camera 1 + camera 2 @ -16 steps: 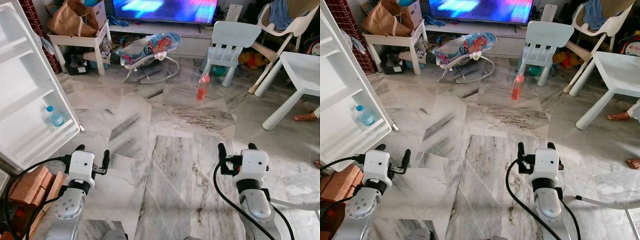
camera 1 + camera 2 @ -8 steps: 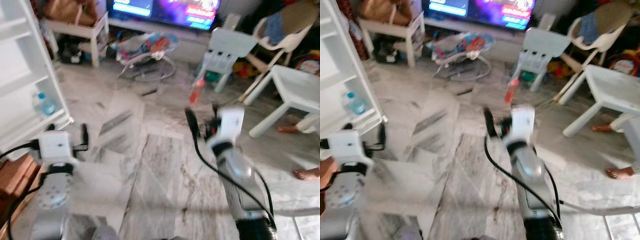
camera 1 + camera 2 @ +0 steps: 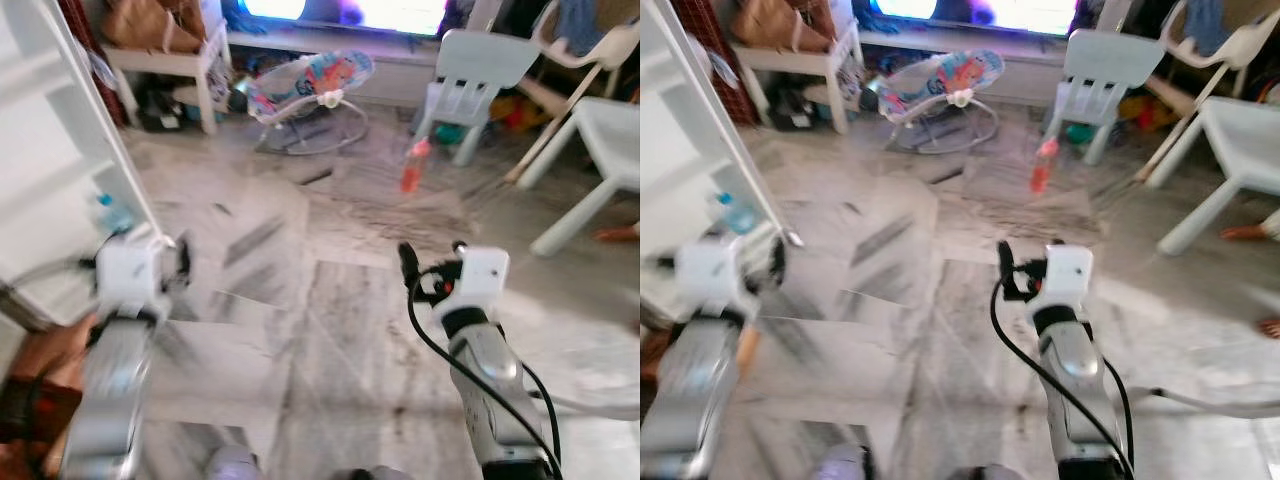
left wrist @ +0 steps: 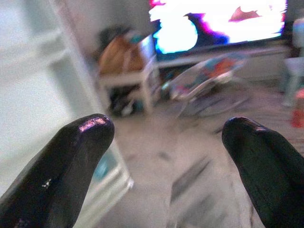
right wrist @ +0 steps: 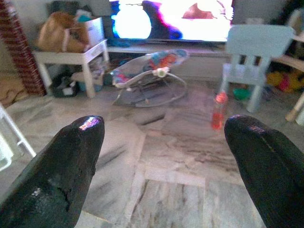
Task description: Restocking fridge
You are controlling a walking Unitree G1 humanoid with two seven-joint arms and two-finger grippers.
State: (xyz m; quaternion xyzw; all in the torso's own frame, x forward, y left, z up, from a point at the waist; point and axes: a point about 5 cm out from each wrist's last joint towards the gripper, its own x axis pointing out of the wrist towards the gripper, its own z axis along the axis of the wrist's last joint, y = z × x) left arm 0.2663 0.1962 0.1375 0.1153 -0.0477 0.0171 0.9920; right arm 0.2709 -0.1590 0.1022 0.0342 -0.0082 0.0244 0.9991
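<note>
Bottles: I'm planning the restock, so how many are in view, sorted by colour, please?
Red bottle standing on the floor: 1
Blue-capped clear bottle in the fridge door shelf: 1
Total: 2

A baby bouncer (image 3: 305, 88) sits before the lit television (image 5: 171, 19) (blurred), beside a pale-blue chair (image 3: 470, 80).

Home living room: television (image 5: 173, 19), baby bouncer (image 3: 305, 85)
</note>
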